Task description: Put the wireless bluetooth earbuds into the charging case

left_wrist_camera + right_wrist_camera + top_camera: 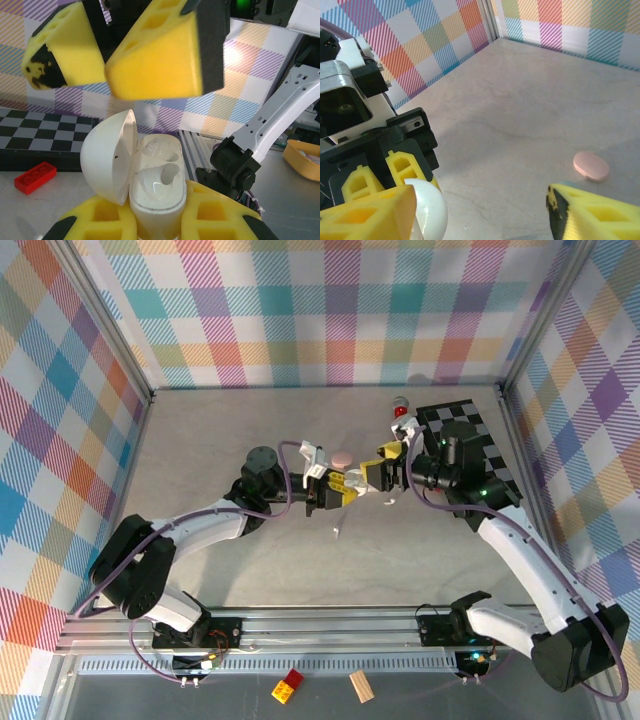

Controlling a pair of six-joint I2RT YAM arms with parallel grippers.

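My left gripper [157,222] is shut on the white charging case [159,192], held upright with its lid [107,155] swung open to the left. The two wells inside look glossy white, and I cannot tell whether an earbud sits in either. My right gripper [102,62] hangs just above the case, open, with nothing between its yellow fingers [160,55]. In the top view the two grippers meet at the table's middle, the left gripper [335,492] beside the right gripper [385,472]. Two tiny white pieces, likely earbuds [388,502], lie on the table below them.
A pink pebble-shaped case [591,166] lies on the table just behind the grippers, also in the top view as the pink case [340,457]. A black-and-white checkered board [470,445] with a red brick [35,177] next to it sits at the right. Plaid walls enclose the table.
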